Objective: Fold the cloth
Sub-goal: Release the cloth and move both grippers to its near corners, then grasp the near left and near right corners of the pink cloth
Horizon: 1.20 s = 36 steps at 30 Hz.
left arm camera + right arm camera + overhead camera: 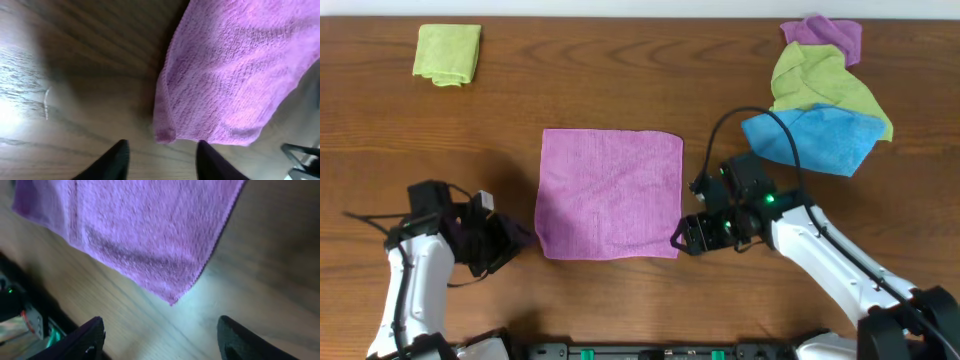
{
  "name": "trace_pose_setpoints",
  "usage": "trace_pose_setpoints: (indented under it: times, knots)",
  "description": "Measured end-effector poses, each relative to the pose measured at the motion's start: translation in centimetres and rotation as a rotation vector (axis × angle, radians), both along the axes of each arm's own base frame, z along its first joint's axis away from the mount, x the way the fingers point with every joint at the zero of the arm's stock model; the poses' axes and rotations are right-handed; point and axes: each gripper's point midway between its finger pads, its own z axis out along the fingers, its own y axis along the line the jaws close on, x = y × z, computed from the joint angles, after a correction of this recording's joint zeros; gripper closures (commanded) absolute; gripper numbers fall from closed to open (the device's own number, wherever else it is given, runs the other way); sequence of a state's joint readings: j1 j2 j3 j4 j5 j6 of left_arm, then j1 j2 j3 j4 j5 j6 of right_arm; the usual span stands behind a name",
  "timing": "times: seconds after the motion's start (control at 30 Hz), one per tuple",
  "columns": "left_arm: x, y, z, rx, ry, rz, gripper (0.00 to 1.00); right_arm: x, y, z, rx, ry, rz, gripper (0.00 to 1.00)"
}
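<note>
A pink-purple cloth (610, 192) lies flat and spread as a square on the wooden table. My left gripper (510, 243) is open and empty just off the cloth's near left corner, which shows close ahead of the fingers in the left wrist view (230, 75). My right gripper (682, 238) is open and empty just off the near right corner; the right wrist view shows that corner (145, 235) pointing between the spread fingers (160, 335). Neither gripper touches the cloth.
A folded yellow-green cloth (448, 53) lies at the far left. A heap of purple (825, 35), yellow-green (820, 82) and blue (810, 138) cloths lies at the far right, close behind my right arm. The table's front edge runs well below both grippers.
</note>
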State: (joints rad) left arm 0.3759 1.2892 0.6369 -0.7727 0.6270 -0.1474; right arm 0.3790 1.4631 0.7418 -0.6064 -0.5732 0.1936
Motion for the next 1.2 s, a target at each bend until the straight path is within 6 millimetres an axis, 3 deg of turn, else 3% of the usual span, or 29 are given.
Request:
trace_pose_setpoints:
  times: [0.27, 0.53, 0.97, 1.2]
  knots:
    - [0.1, -0.3, 0.3, -0.048, -0.039, -0.013, 0.42, -1.3, -0.5, -2.0, 0.189, 0.045, -0.079, 0.29]
    - [0.4, -0.4, -0.3, -0.066, -0.028, -0.017, 0.42, -1.7, -0.3, -3.0, 0.231, 0.049, -0.132, 0.27]
    - [1.8, -0.8, -3.2, -0.146, -0.009, -0.033, 0.39, -0.3, 0.6, -3.1, 0.262, 0.019, -0.169, 0.24]
    - [2.3, -2.9, -3.6, -0.211, -0.025, -0.097, 0.40, -0.2, 2.1, -3.2, 0.308, 0.063, -0.138, 0.24]
